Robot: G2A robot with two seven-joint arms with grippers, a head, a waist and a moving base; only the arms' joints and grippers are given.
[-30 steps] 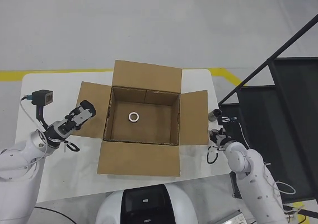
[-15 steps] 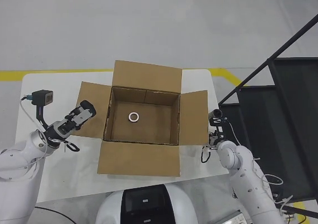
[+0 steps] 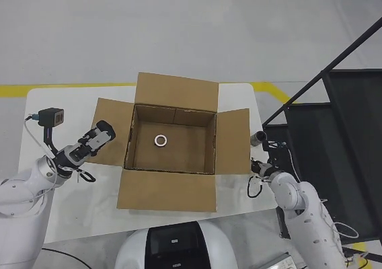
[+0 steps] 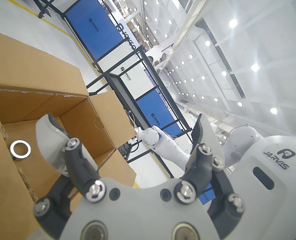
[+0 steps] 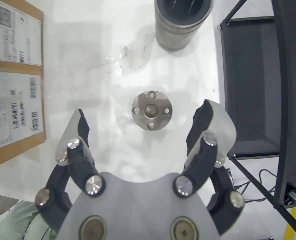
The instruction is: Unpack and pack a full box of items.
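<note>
Cardboard box (image 3: 171, 185), flaps open, mid-table (image 3: 63, 107); one metal ring (image 3: 161, 140) on its floor, unmoved over the last second.
Left gripper (image 4: 124, 121): fingers apart, empty, beside the left flap; unchanged.
Right gripper (image 5: 143, 114): fingers apart, empty; swung toward the right flap, then back, now above a flanged disc (image 5: 151, 110) near an upright steel sleeve (image 5: 181, 13).
Judgement: box nearly emptied; right arm seems to have just set down the disc.

Top camera looks down on the box (image 3: 167, 191); left wrist tilts up across it, right wrist faces the table (image 5: 100, 13).
</note>
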